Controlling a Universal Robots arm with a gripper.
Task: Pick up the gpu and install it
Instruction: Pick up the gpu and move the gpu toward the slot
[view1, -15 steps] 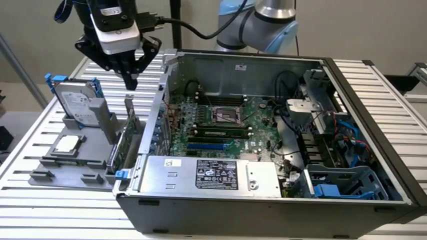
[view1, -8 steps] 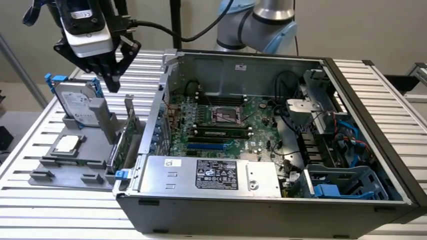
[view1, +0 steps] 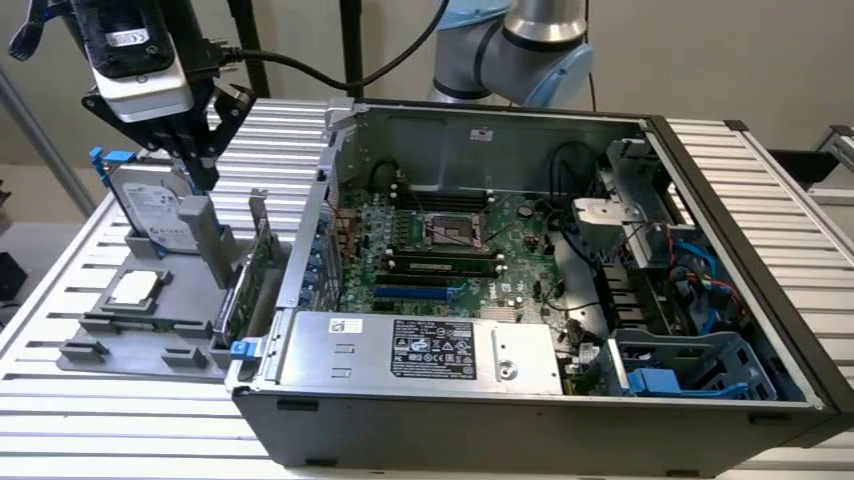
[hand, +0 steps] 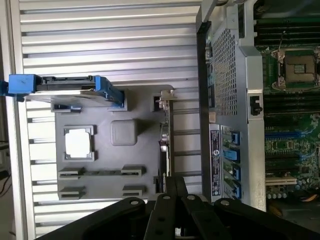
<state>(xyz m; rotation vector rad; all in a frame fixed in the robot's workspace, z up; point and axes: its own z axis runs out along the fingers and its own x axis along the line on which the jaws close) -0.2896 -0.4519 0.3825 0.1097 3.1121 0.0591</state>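
Note:
The gpu (view1: 248, 288) stands on edge in a slot of the grey holder (view1: 123, 338), beside the open computer case (view1: 694, 190). Its green board faces the case and its silver bracket points up. In the wrist view the gpu (hand: 165, 142) shows edge-on as a thin strip between the holder (hand: 100, 167) and the case wall. My gripper (view1: 200, 178) hangs above the holder, apart from the card, with its fingers together and nothing between them. In the wrist view the gripper (hand: 175, 181) lies in line with one end of the card's edge.
A silver hard drive (view1: 150, 205) with blue rails stands upright in the holder, close under the gripper. A processor chip (view1: 134, 288) lies flat on the holder. Inside the case are the motherboard (view1: 447, 235), a blue slot (view1: 420, 293) and the power supply (view1: 427, 345).

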